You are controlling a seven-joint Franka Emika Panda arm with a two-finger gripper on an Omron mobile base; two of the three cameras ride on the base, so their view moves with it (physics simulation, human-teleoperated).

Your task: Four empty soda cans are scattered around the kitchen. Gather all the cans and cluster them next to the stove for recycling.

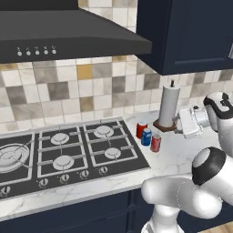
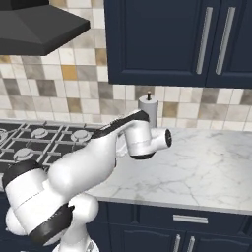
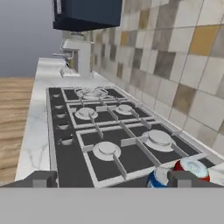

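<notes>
left base view | three cans clustered on desk just right of stove | tool wide, empty, beside cans | next: find fourth can

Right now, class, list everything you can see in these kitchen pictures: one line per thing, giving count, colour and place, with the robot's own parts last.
soda cans: three, two red and one blue, clustered on the counter just right of the stove
stove: one, black with five burners, set into the counter
paper towel roll: one, white on a dark base, behind the cans by the backsplash
range hood: one, dark grey, above the stove
upper cabinets: navy, on the wall right of the hood
counter: white marble, over navy lower cabinets
backsplash: beige-grey mosaic tile
arm: one, white with dark joints
gripper: one, open, holding nothing, beside the cans
</notes>
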